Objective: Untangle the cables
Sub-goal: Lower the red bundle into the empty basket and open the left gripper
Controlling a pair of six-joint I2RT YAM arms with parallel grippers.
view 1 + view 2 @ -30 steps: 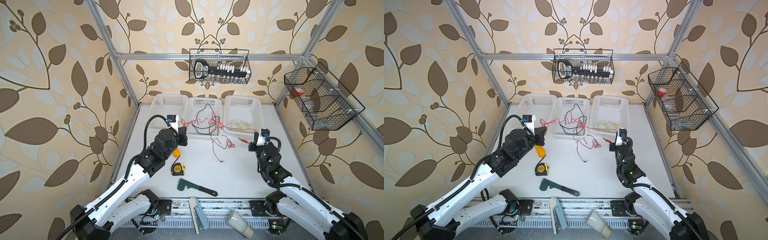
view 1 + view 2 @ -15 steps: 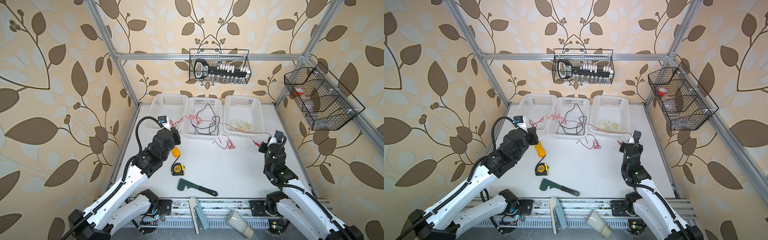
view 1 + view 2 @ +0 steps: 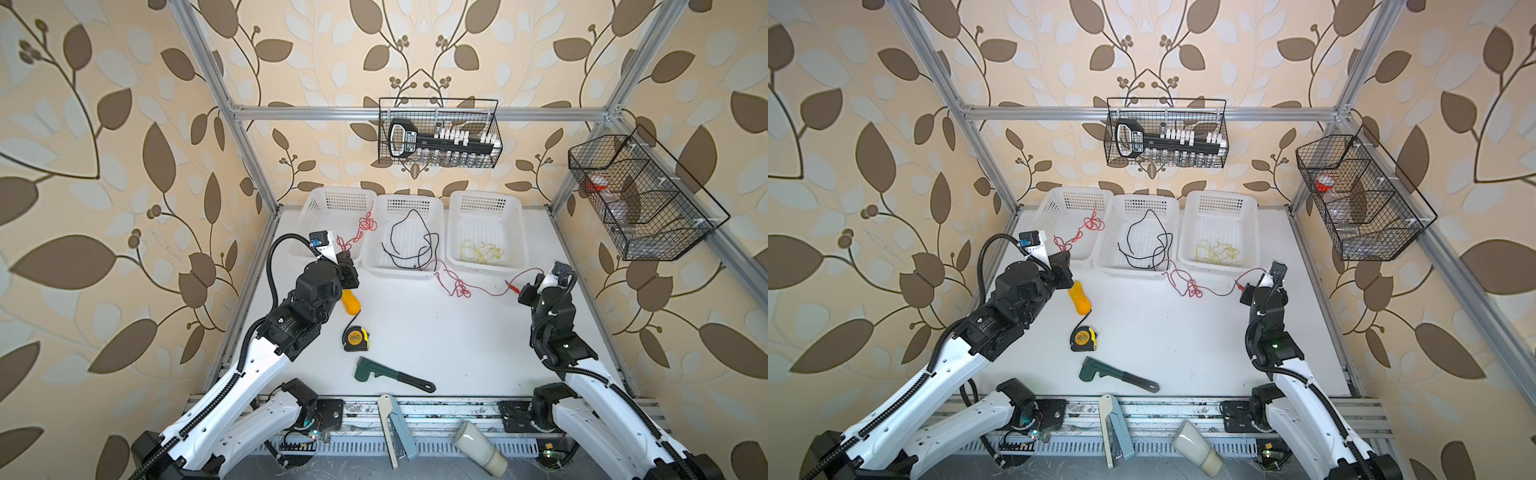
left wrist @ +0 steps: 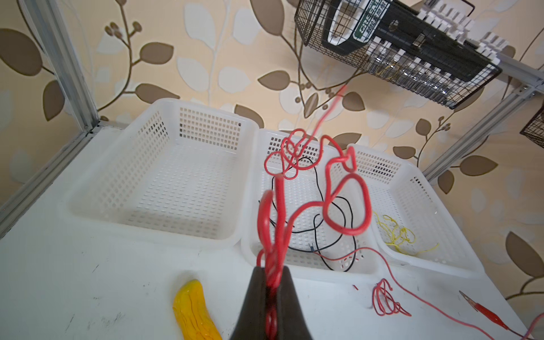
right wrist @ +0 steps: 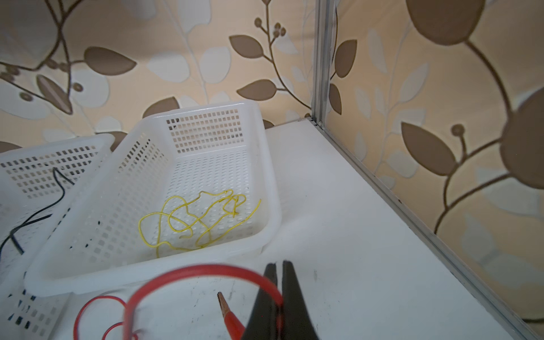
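Two red cables show in both top views. My left gripper (image 3: 343,254) (image 4: 270,269) is shut on the looped red cable (image 4: 347,203), whose far end (image 3: 366,222) hangs over the left white basket (image 3: 316,208). The other red cable (image 3: 459,287) trails from the middle basket's (image 3: 409,274) front across the table to my right gripper (image 3: 536,279) (image 5: 279,265), which is shut on it. Its red clip end (image 5: 228,309) lies beside the fingers. A black cable (image 3: 415,245) lies in the middle basket. A yellow cable (image 5: 200,219) lies in the right basket (image 3: 486,199).
An orange handle (image 3: 351,301), a yellow tape measure (image 3: 355,336) and a green wrench (image 3: 390,374) lie on the table's front left. Wire racks (image 3: 440,133) hang on the back and right walls. The right wall frame (image 5: 382,188) runs close to my right gripper.
Both arms have drawn apart. The red tangle over the middle basket has split; the left gripper carried one red cable left, the right gripper dragged the other toward the right wall.
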